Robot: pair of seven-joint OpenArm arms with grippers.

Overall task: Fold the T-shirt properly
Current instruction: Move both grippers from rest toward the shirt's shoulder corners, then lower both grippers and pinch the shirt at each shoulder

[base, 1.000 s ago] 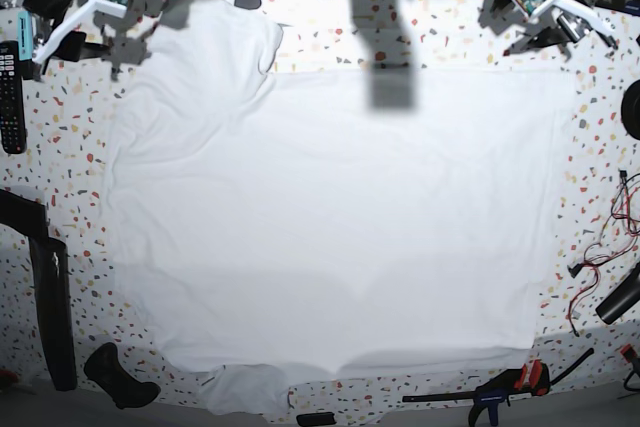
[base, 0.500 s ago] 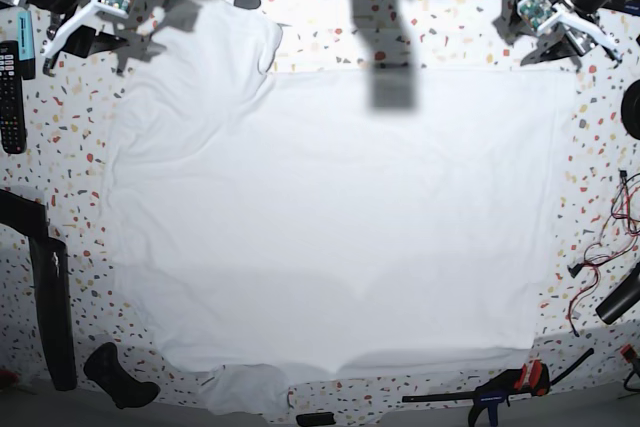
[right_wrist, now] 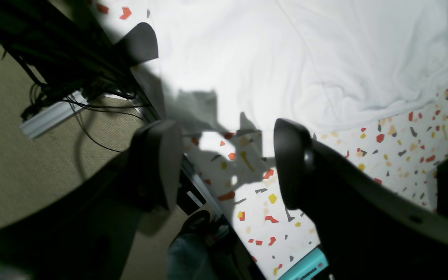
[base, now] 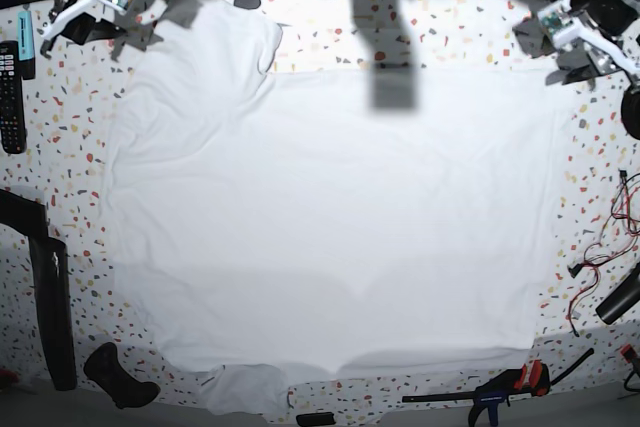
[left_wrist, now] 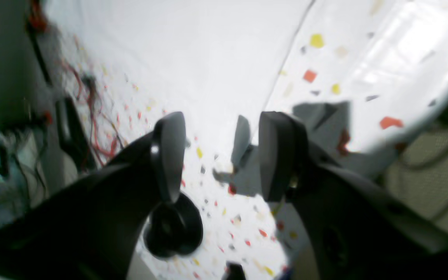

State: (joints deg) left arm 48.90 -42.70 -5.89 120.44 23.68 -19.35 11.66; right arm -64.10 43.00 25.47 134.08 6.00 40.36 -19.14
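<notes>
In the left wrist view, the left gripper (left_wrist: 216, 155) shows two dark curved fingers (left_wrist: 167, 155) with a clear gap between them; the jaws are apart and hold nothing. Below them is the white worktop with red, yellow and grey flecks (left_wrist: 325, 74). The large plain white cloth T-shirt (left_wrist: 193, 50) lies farther out on it, apart from the jaws, and its straight edge runs up toward the far right. On the left side, thin red wires (left_wrist: 91, 112) lie on the worktop. The picture is blurred.

In the right wrist view, the right gripper (right_wrist: 228, 167) is also spread wide and has nothing in it. The wrinkled T-shirt (right_wrist: 305, 58) lies beyond the fingertips, with its edge close to them but not between them. The speckled worktop (right_wrist: 403, 136) is under the jaws, and a beige carpet floor (right_wrist: 21, 167) is on the left.

In the base view, the T-shirt (base: 330, 217) lies flat and covers most of the worktop (base: 600, 157). One sleeve points to the far left corner, another to the near edge. The right gripper (base: 85, 7) is at the far left corner, the left gripper (base: 585, 37) at the far right, both off the cloth. A black remote control (base: 10, 97) lies at the left edge, and a black and orange clamp (base: 505, 385) at the near right.
</notes>
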